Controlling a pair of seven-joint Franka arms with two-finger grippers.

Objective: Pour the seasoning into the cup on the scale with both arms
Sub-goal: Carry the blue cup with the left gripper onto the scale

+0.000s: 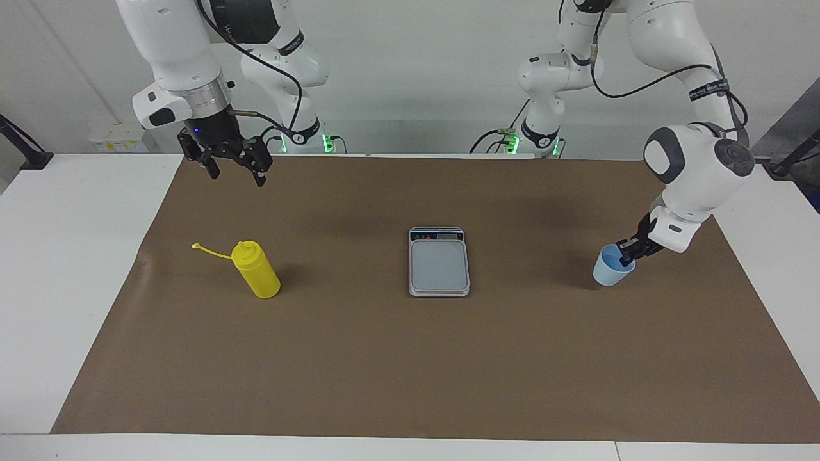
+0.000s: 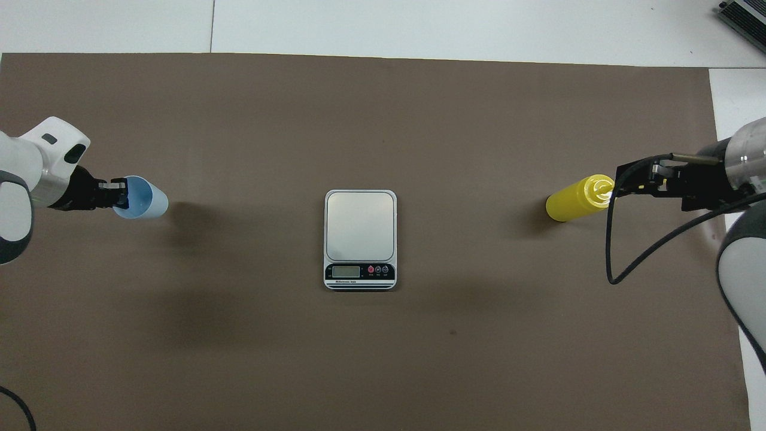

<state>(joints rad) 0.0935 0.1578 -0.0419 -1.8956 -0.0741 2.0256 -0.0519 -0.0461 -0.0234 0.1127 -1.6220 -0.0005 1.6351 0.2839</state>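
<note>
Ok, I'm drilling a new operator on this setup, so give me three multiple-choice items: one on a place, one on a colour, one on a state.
1. The scale lies: A) between the bottle and the cup; B) under the cup; C) on the bottle.
2. The cup is: A) yellow; B) red; C) pale blue.
3. The left hand is: A) open over the scale; B) shut on the cup's rim; C) holding the bottle.
Key: 1 A, it sits bare, midway between them; 2 C, its wall and inside show blue; 3 B, it pinches the rim.
</note>
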